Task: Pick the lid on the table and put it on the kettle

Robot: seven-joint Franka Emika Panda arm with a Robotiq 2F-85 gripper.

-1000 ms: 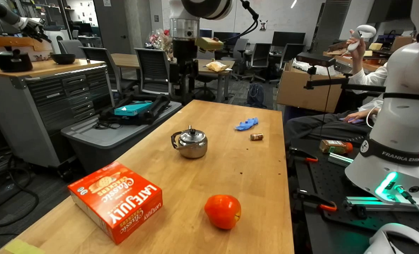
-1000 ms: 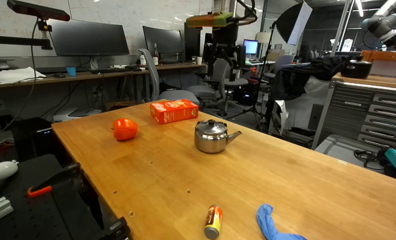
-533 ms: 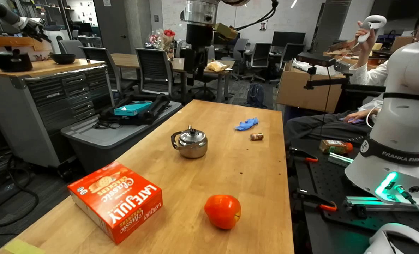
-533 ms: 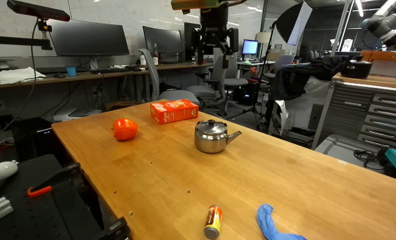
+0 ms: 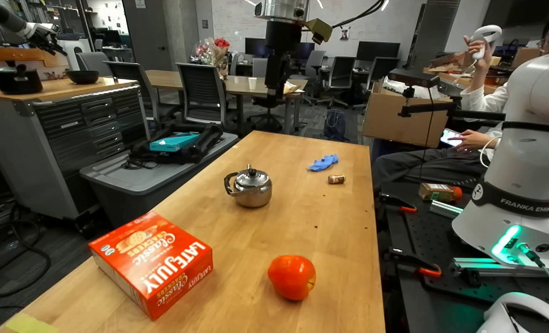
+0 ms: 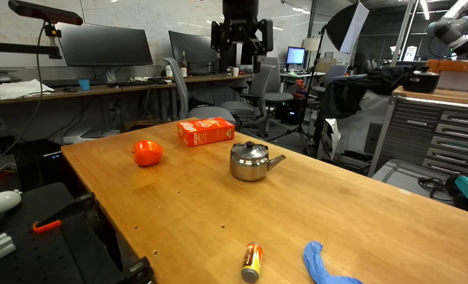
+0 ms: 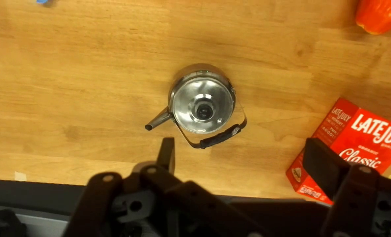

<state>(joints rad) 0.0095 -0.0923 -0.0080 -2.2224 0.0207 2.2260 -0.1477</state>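
Lid (image 7: 203, 107), round, silvery and bearing a dark centre knob (image 7: 204, 112), seated on the mouth of the kettle (image 6: 248, 169). In the wrist view both lie slightly above the centre of the frame: the spout (image 7: 159, 119) points toward the lower left, and the black-gripped handle (image 7: 220, 137), tipped to one side, shows below and to the right of the lid. In both exterior views the kettle stands upright on the wooden table (image 6: 194, 213). The gripper (image 7: 244, 158) enters the wrist view from the bottom edge, its two fingers (image 7: 323, 166) spread wide apart, one near the middle and one toward the right; in both exterior views it hangs at top centre, well apart from the kettle. A red box of Late July Classic crackers (image 5: 151, 263) lies at the lower left in an exterior view; in the wrist view it appears at the lower right, partly hidden by a finger. An orange-red pepper-shaped object (image 5: 293, 277) rests at the lower centre in an exterior view. A small printed can (image 6: 252, 262) lies on its side at the bottom of an exterior view, with a blue glove (image 6: 318, 265) near it to the right, cropped by the lower edge.
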